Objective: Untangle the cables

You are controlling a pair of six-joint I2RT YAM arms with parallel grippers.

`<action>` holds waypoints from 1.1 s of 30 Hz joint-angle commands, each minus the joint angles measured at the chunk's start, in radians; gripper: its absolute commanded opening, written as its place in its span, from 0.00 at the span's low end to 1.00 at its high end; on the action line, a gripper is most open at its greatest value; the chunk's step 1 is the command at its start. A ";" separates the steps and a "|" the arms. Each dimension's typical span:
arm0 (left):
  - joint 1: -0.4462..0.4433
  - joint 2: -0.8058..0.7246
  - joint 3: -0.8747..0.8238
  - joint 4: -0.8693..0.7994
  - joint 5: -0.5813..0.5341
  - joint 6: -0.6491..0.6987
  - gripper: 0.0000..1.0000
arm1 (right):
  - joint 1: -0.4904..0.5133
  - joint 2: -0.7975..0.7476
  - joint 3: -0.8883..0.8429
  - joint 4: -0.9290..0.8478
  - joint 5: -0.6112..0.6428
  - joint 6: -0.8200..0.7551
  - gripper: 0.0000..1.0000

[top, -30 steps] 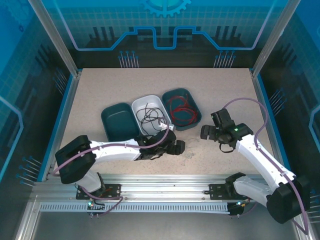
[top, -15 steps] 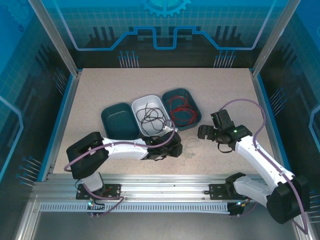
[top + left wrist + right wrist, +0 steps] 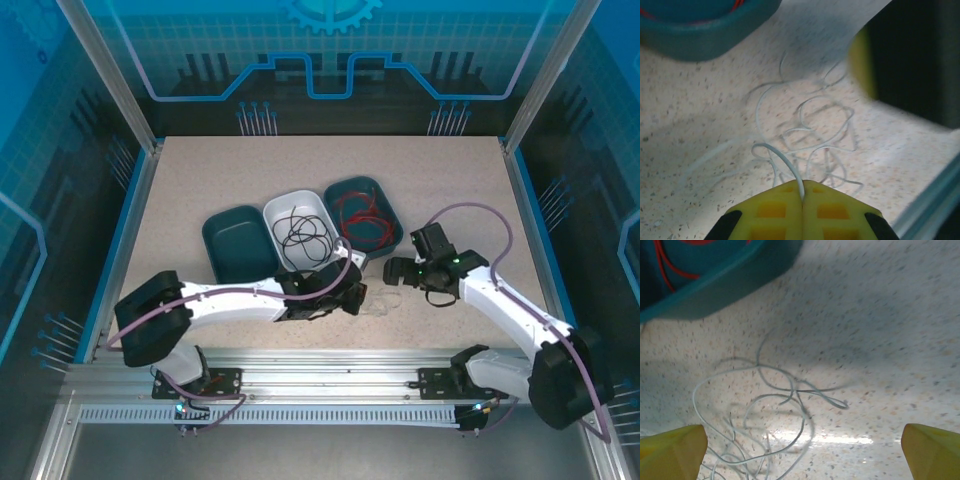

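Pinches strand of whitish cable [image 3: 789, 164] in left gripper [image 3: 802, 196], pads pressed together on it, likely for drawing it out of tangle. Lies loose on table [image 3: 880, 315] just beside teal tray [image 3: 715, 285]. Hovers right gripper [image 3: 801, 445] above same tangle, fingers wide apart, probably ready for pinning loops.

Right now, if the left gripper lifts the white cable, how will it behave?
Probably floppy: the white cable lies in loose loops, so it should sag from the left gripper. Likely very light, being so thin. Its loops cross, so they may rise as one clump.
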 commanded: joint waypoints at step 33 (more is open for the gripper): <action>-0.003 -0.443 0.163 0.015 0.073 0.449 0.00 | 0.030 0.007 -0.046 -0.078 0.161 0.117 0.96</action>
